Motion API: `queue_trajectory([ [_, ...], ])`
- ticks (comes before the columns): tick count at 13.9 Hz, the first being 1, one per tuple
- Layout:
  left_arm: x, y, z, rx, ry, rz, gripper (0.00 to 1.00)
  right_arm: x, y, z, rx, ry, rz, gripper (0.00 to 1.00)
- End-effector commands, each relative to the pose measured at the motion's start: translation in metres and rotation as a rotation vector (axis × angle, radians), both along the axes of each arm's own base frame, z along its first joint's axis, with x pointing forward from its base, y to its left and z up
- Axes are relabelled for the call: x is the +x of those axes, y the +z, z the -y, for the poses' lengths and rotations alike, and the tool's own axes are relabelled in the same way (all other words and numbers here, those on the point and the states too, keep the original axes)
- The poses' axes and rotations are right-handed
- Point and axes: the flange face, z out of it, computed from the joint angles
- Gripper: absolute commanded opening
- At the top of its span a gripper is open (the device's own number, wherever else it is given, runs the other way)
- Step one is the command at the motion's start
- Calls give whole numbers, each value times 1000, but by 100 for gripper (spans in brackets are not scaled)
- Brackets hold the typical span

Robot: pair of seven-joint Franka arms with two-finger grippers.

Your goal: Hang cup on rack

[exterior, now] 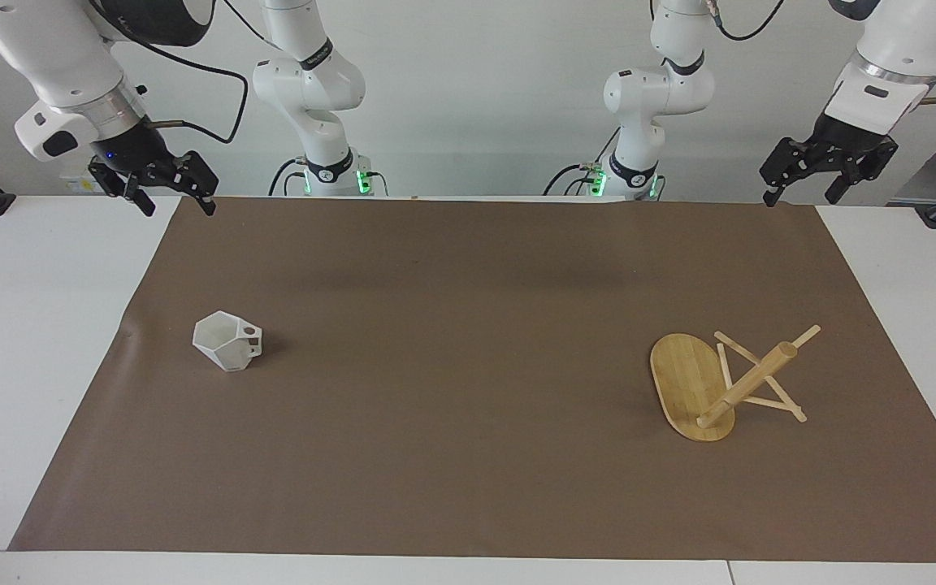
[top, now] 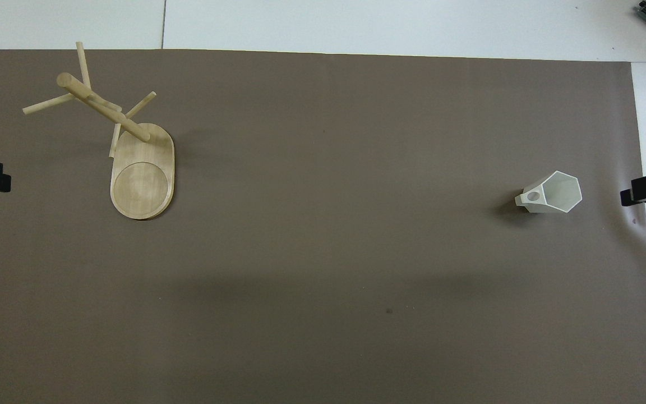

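Cup (exterior: 228,341) sits upright on table (exterior: 468,487) twd right arm's end, handle pointing twd rack (exterior: 712,386), well apart. Right gripper (exterior: 166,188) hangs closest, fingers spread, empty. Left gripper (exterior: 811,180) waits, fingers spread.

A: Background? Plain white wall (exterior: 468,97), evenly lit.
B: Furniture?
A: White counter (exterior: 45,341), seams between its panels, mostly covered by a big brown rectangular paper sheet (exterior: 468,366). Soft shadows fall across the sheet.
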Motion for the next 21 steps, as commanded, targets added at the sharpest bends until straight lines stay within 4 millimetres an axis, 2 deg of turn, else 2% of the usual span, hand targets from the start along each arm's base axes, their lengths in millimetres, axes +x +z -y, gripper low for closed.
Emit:
queue_trajectory([
  [1, -6, 0, -4, -14, -3, 11, 100, -7, 0, 4, -12, -10, 12, 100],
  [7, -6, 0, -3, -13, -3, 9, 100, -7, -1, 3, -13, 14, 15, 100],
  [9, -6, 0, -4, -14, -2, 9, 100, -3, -13, 3, -19, 43, 69, 100],
  [12, -6, -1, -2, -13, -5, 8, 100, -3, -50, 9, -29, 45, 130, 100],
  [15, -6, -1, -2, -13, -5, 8, 100, 11, -75, 14, -39, 74, 160, 100],
  [19, -6, 0, -2, -13, -6, 11, 100, 37, -130, 56, -65, 186, 171, 100],
  [21, -6, 0, -2, -13, -6, 9, 100, 50, -158, 67, -80, 211, 183, 100],
])
